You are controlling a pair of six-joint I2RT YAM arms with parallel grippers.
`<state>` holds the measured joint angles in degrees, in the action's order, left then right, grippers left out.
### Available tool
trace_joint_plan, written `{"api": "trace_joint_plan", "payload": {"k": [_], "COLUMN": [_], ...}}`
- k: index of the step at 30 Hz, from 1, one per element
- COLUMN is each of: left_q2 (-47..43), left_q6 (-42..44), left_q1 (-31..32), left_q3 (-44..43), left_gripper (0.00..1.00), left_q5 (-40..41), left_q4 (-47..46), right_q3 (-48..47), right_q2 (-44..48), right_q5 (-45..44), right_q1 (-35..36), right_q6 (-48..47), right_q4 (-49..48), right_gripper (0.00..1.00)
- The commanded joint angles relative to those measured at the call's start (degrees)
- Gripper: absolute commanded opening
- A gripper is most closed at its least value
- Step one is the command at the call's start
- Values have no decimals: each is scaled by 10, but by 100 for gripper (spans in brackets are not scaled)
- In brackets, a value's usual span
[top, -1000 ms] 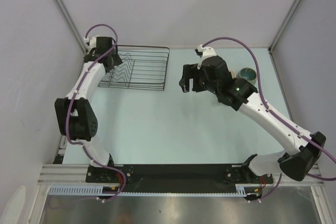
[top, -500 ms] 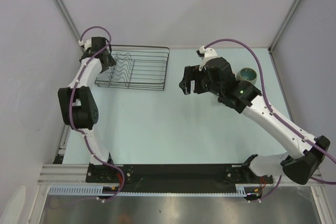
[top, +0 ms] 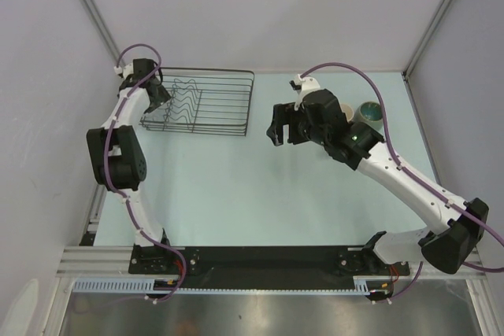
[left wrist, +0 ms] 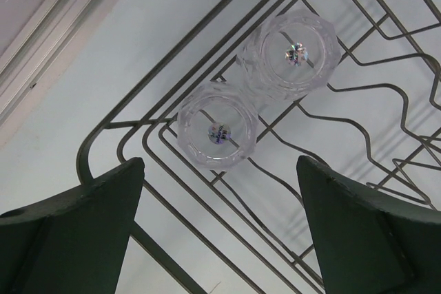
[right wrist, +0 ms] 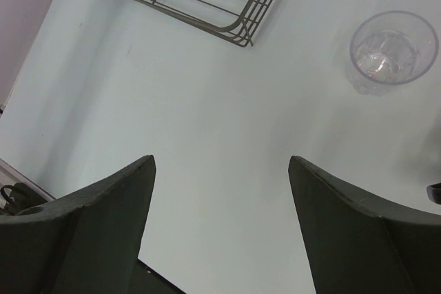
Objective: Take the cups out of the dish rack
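— Light in the top view?
— Bright, even, from overhead. The pale table (top: 236,186) takes only faint, soft shadows from the arms and the dish rack (top: 209,104). There is a sheen on the metal strip (top: 260,312) at the bottom edge.
— Wrist views?
— Pinpoint glints in the lower glass tumbler (left wrist: 218,133) and the upper glass tumbler (left wrist: 293,55); the wires are crisp. Dark and soft-edged, close to the lens: left gripper fingers (left wrist: 76,232), right gripper fingers (right wrist: 89,232). The third glass tumbler (right wrist: 393,49) is low in contrast.

Two clear tumblers (left wrist: 218,133), in rack (left wrist: 80,163) corner
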<state>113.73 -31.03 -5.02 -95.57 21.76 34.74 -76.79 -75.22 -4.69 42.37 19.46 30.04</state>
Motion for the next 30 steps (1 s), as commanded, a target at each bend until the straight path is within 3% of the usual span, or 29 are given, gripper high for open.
{"api": "trace_joint_plan", "payload": {"k": [1,5,8,17,25,26,27,30], "left_q2": [10,32,39,29,6,-3,-9,-35], "left_q6": [-4,-6,-6,-1,-6,-16,-22,-34], "left_q1": [-15,-17,-16,-17,-17,-17,-17,-14], "left_q3": [-1,-2,0,22,42,48,52,67], "left_gripper": [97,94,86,44,21,10,5,2], "left_q5": [-15,-39,-51,-58,-69,-73,-80,-86], "left_q4": [-13,-13,-13,-22,-26,-24,-24,-27], "right_q3": [1,-1,-1,1,10,13,14,14], "right_q2": [2,-3,-5,-16,-18,-19,-20,-28], "right_q5": [3,-1,-1,-2,-1,-1,0,6], "right_q1": [2,2,1,1,1,1,0,1], "right_q6": [5,8,8,10,21,22,23,33], "right_q4": [-27,-24,-24,-27,-41,-44,-49,-52], "right_gripper": [83,83,83,83,82,83,83,82]}}
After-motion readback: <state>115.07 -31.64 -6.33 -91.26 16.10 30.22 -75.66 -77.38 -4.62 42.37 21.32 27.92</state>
